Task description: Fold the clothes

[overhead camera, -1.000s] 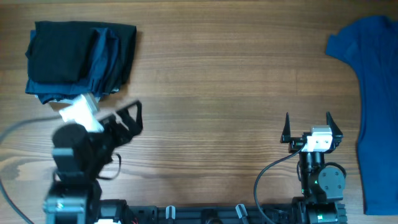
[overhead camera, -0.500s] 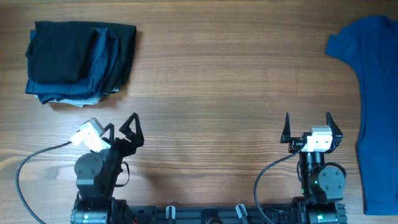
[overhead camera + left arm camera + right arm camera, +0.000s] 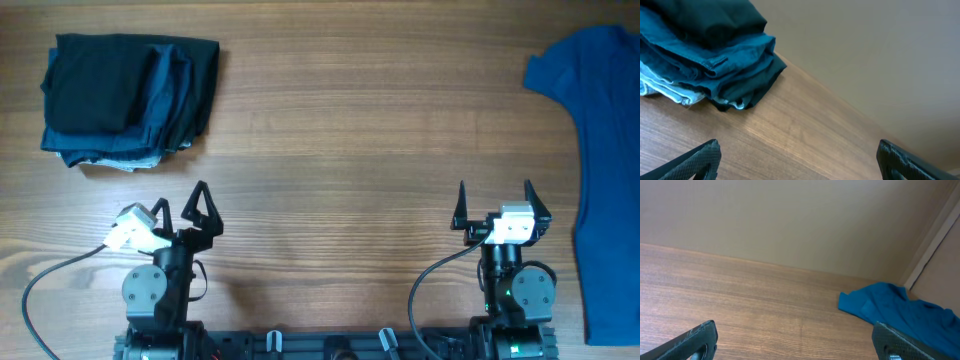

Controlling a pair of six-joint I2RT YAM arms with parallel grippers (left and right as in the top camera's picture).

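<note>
Nearest you, at the near edge of the wooden bench (image 3: 340, 150), both arms sit tucked close to their bases. Your left fingers (image 3: 205, 208) are spread wide and hold nothing. Your right fingers (image 3: 533, 202) are just as wide apart and also empty.

A second ago your left arm was stretched forward and blurred, with its fingers close to the near edge of the folded clothes. It has since drawn back towards its base, and its fingers now point away from you, angled a little to the right. Your right arm has not moved in that time, and neither pile of fabric has shifted.

Further out, in the far left corner, lies the folded stack of dark clothes (image 3: 125, 95). It has black fabric on top, blue layers beneath and a pale layer at the bottom. It is well apart from your left fingers, ahead of them and off to the left. In the left wrist view the folded stack of dark clothes (image 3: 710, 45) fills the upper left, with open bench between it and the fingertips (image 3: 695, 162) low in the corners.

Along the right edge a bright blue shirt (image 3: 600, 180) of soft fabric lies spread out, partly out of frame. It sits to the right of your right fingers, near but not touching them. In the right wrist view the bright blue shirt (image 3: 900, 312) lies ahead and to the right.
</note>
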